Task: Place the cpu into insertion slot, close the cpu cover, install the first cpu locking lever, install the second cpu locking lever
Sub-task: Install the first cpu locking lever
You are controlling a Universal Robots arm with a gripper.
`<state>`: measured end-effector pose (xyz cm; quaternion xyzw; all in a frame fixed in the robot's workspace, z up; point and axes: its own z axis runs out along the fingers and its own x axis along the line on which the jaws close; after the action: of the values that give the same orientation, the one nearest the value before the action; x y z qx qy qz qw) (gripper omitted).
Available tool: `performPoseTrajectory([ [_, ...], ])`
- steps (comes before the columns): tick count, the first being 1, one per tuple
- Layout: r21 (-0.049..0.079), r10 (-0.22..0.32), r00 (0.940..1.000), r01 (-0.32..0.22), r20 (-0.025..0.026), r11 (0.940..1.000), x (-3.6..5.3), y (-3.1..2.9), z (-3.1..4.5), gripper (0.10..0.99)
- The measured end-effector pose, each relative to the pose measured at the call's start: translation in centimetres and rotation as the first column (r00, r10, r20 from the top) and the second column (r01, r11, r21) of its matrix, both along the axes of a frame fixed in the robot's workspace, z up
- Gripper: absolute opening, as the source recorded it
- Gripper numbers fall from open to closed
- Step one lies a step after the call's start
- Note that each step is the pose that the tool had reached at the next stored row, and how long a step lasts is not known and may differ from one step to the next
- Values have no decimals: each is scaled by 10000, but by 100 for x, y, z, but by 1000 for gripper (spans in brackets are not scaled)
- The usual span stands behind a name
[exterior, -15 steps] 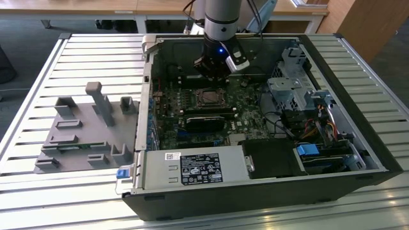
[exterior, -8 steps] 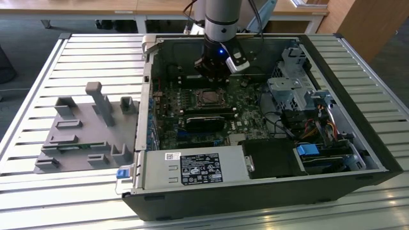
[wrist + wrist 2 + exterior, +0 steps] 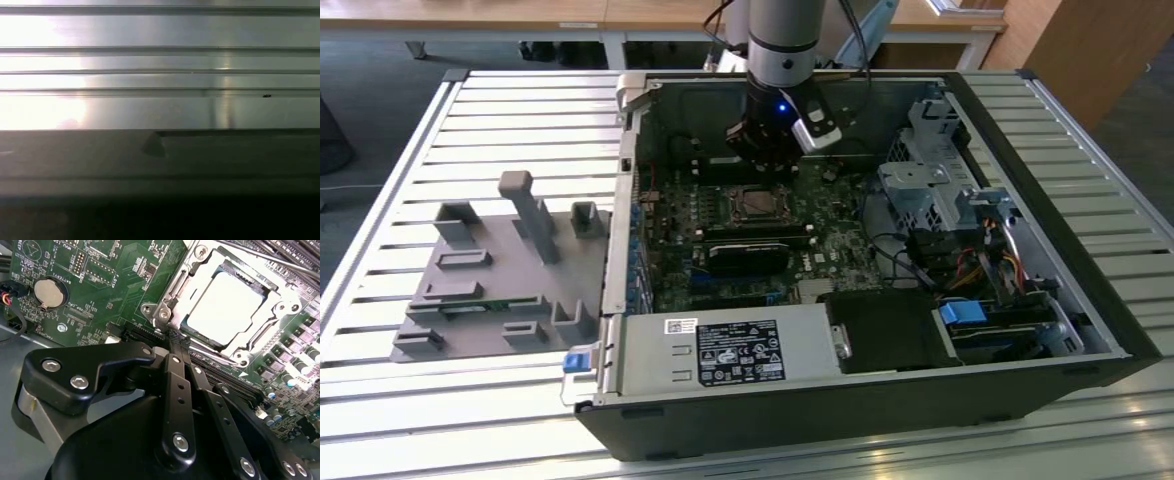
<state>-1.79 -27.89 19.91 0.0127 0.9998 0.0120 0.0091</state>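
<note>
Green circuit board (image 3: 125,285) fills the upper left of the second wrist view, and on it I see the cpu (image 3: 225,310) lying flat in the insertion slot (image 3: 250,287) in the upper right of that frame, its pale silver face up. It is square, so I cannot name a long axis; its edges run skewed to the frame, one corner pointing toward the top of the picture. The cpu cover (image 3: 212,277) lies down over it, its silver frame ringing the chip so the face shows through the window. A thin metal lever (image 3: 212,354) runs along the upper edge of the socket. The gripper (image 3: 172,340) reaches up from the bottom centre of that view, its black fingers (image 3: 176,372) drawn together with their tips at the lower left corner of the socket frame; I cannot tell whether they pinch anything there. A round coin battery (image 3: 49,293) sits on the board at upper left. In the exterior view the gripper (image 3: 771,160) hangs in the upper centre of the frame inside the open computer case (image 3: 1067,330), just above the socket (image 3: 754,204). A grey fixture (image 3: 494,270) stands on the slatted table (image 3: 400,420) at left.
</note>
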Motion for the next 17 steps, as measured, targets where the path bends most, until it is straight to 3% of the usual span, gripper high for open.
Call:
performPoseTrajectory([
  [5, -62, 1, 10000, -1, 1, 10000, 2, 2, -13, 106],
  [13, -35, 0, 10000, 0, 1, 10000, 3, 7, -24, 106],
  [17, -30, 0, 10000, 0, 3, 10000, 4, 8, 19, 106],
])
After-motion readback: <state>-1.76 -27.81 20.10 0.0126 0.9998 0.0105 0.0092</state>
